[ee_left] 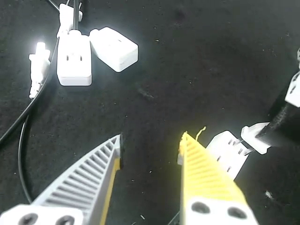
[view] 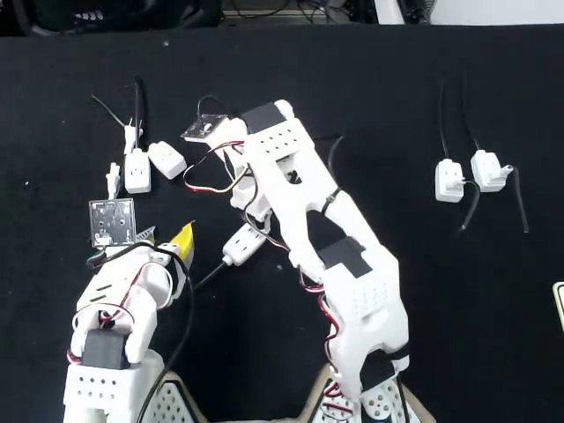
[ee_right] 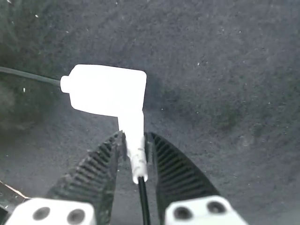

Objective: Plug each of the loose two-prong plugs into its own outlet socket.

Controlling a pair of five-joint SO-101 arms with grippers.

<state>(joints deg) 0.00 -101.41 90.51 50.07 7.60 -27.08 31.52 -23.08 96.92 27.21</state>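
My left arm (view: pixel 132 295) wears a white printed shell dotted with small round holes. Black servo blocks (view: pixel 106 348) sit between its sections, with thin red wires (view: pixel 97 310) and a thick black cable (view: pixel 188 308) alongside. The left gripper (ee_left: pixel 150 140) pairs a pale grey ribbed finger (ee_left: pixel 89 180) with a yellow ribbed finger (ee_left: pixel 206 180). My right arm (view: pixel 352 291) matches in white and black. The right gripper (ee_right: pixel 135 137) has black ribbed fingers (ee_right: pixel 89 180) on white bases with paired screw holes.

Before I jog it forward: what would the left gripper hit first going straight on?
Probably only the black mat: nothing lies directly ahead of the open left gripper. The angled white block sits just off that line, though depth is unclear.
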